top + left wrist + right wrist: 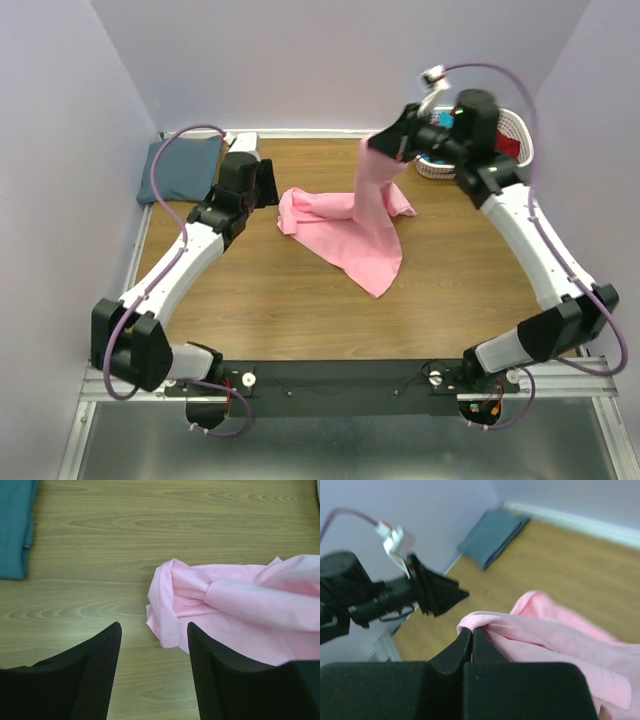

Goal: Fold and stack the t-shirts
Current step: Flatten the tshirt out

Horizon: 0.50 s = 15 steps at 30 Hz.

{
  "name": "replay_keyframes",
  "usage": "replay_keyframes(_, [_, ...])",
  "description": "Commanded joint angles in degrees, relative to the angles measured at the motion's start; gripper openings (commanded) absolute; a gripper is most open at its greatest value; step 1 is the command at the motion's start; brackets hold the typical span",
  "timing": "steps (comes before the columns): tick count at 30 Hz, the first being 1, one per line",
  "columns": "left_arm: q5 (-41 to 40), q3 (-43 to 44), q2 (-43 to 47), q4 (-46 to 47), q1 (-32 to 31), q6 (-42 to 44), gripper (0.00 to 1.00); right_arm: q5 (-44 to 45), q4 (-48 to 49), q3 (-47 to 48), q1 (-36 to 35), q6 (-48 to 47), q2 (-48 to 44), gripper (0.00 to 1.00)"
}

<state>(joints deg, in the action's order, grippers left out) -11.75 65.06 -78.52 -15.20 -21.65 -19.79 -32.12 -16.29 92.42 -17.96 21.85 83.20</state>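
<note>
The light pink t-shirt [350, 225] lies crumpled on the wooden table, with one part lifted up. My right gripper [385, 148] is shut on that lifted part and holds it above the table; the pinched cloth [485, 622] bunches over the fingertips in the right wrist view. My left gripper [268, 183] is open and empty, well above the table just left of the shirt's left edge [167, 615]. A folded slate blue-grey t-shirt [185, 168] lies at the back left corner; it also shows in the left wrist view [15, 525]. A dark red cloth [507, 147] sits in the basket.
A white slotted basket [520, 135] stands at the back right behind my right arm. Lilac walls close in the back and both sides. The black rail with the arm bases runs along the near edge [340, 385].
</note>
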Motion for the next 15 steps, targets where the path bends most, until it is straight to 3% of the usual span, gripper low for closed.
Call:
replay_keyframes(1, [-2.9, -5.5, 7.1, 1.8, 0.6, -3.8, 0.71, 0.8, -1.6, -3.7, -7.9, 1.5, 3.7, 0.01])
replay_keyframes(5, [2.0, -11.3, 15.3, 1.6, 0.4, -6.7, 0.73, 2.2, -1.4, -3.8, -9.8, 4.3, 9.9, 0.0])
replay_keyframes(12, [3.9, -22.1, 27.7, -0.6, -0.1, -11.8, 0.73, 1.5, -1.5, 1.4, -23.2, 6.5, 25.2, 0.01])
replay_keyframes(13, [4.1, -22.9, 28.9, -1.7, -0.2, -12.3, 0.73, 1.9, -1.8, 2.3, -24.2, 6.5, 26.9, 0.06])
replay_keyframes(14, [4.3, -24.1, 30.7, -3.1, -0.2, -12.5, 0.73, 1.5, -2.1, 3.7, -25.9, 6.5, 29.4, 0.2])
replay_keyframes(15, [4.3, -24.7, 31.6, -3.8, -0.3, -12.6, 0.73, 0.7, -3.2, 4.9, -26.6, 6.2, 30.5, 0.28])
